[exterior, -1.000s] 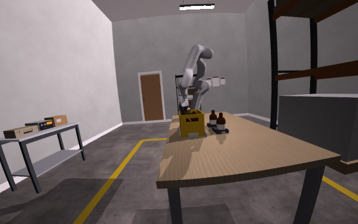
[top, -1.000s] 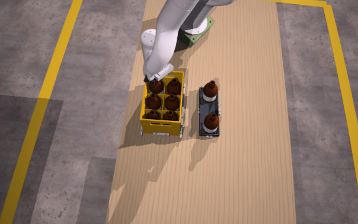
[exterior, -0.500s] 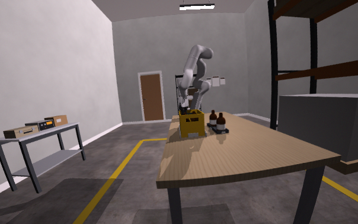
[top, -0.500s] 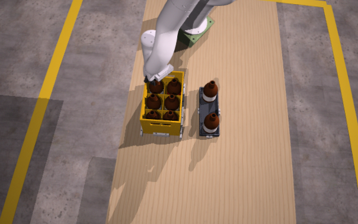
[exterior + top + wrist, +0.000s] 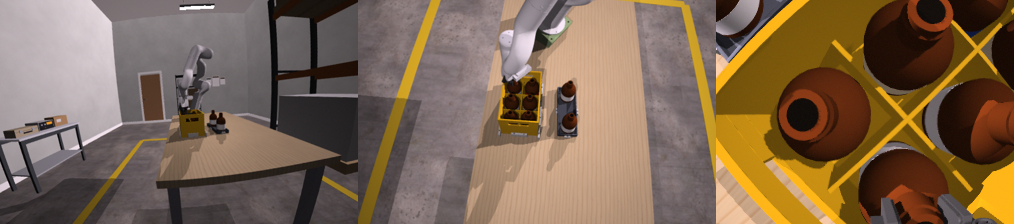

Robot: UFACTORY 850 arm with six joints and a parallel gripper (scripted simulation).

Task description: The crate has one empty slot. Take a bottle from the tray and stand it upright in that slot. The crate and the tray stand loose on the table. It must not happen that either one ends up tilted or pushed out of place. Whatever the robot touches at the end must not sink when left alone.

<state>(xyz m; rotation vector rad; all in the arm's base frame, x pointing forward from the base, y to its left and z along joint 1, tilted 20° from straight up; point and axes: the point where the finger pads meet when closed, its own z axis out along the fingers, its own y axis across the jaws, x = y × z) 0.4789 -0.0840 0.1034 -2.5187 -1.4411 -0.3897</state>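
The yellow crate [image 5: 520, 104] stands on the wooden table and holds several brown bottles, one in each slot. My gripper is shut on the neck of a brown bottle [image 5: 514, 86] that stands upright in the crate's far left corner slot. In the wrist view this bottle [image 5: 905, 192] sits low inside its slot between the dividers. The dark tray [image 5: 567, 111] stands to the right of the crate with two brown bottles, one at its far end [image 5: 568, 90] and one at its near end [image 5: 569, 122]. In the exterior view the arm reaches down into the crate [image 5: 191, 122].
The arm's green base [image 5: 553, 31] stands behind the crate. A narrow strip of table separates the crate and the tray. A grey side table [image 5: 35, 133] with boxes stands far left, and a shelf rack [image 5: 314, 74] stands at the right.
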